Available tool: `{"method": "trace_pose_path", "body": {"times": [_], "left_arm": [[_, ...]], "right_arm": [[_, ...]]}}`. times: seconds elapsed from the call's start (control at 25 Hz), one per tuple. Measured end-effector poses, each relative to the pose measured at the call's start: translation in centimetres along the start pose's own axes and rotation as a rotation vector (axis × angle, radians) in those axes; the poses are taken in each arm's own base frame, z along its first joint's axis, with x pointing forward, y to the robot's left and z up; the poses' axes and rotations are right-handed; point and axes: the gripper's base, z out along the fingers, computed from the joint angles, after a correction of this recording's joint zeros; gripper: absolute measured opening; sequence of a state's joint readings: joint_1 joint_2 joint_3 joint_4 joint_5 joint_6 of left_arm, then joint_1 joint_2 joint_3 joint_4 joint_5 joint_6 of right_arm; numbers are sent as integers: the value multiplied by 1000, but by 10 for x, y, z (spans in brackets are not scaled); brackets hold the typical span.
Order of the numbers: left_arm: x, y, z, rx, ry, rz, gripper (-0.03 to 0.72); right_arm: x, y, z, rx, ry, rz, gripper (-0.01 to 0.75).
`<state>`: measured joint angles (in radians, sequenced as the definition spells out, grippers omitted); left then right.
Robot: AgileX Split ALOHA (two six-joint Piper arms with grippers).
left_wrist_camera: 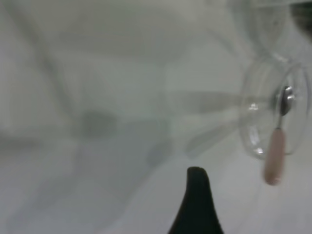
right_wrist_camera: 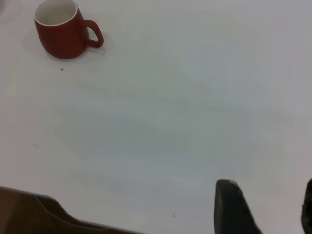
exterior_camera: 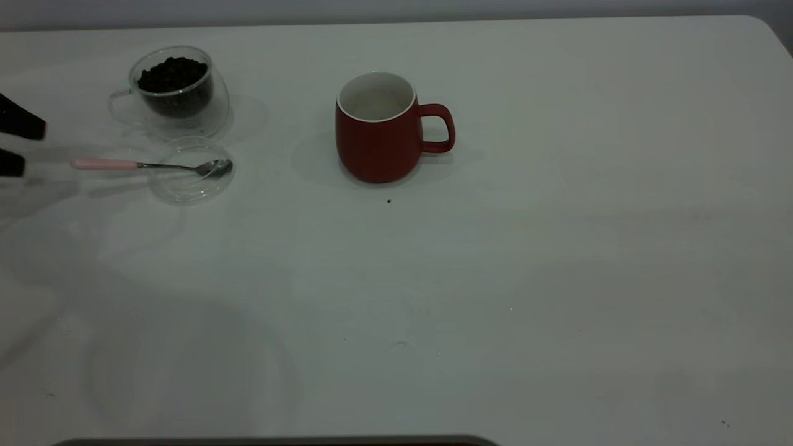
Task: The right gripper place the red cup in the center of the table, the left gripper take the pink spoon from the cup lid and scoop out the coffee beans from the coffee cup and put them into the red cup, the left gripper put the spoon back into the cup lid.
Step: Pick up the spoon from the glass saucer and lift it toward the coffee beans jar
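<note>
Jaws of the left gripper [exterior_camera: 13,144] stand apart and empty at the counter's left edge, lined up with the pale handle of the pink spoon [exterior_camera: 148,165], a short way off. Its bowl rests in the cup lid [exterior_camera: 192,186], just in front of the coffee cup [exterior_camera: 178,93] heaped with coffee beans [exterior_camera: 171,74]. Near the counter [exterior_camera: 557,279] centre stands the red cup [exterior_camera: 379,133], upright and free. Well clear of it, the right gripper [right_wrist_camera: 265,207] also hangs with jaws parted, holding nothing.
</note>
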<state>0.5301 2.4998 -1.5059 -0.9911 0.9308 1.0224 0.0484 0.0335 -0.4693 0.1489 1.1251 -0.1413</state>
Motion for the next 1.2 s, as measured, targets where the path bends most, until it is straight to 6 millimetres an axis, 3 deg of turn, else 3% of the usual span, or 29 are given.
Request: {"method": "trace_pose_path", "body": {"times": [0.2, 0.44, 0.8, 1.0, 1.2], "left_arm": [[3, 2, 26, 20, 48, 13, 643], [4, -10, 56, 53, 80, 60, 629], [1, -24, 72, 38, 88, 97, 582], [2, -24, 72, 39, 93, 49, 508], [2, -24, 72, 38, 95, 35, 359]], "right_arm": [[0, 0, 0, 0, 0, 0, 375], [0, 0, 0, 0, 0, 0, 375], [0, 0, 0, 0, 0, 0, 375], [0, 0, 0, 0, 0, 0, 375], [0, 0, 0, 0, 0, 0, 375]]}}
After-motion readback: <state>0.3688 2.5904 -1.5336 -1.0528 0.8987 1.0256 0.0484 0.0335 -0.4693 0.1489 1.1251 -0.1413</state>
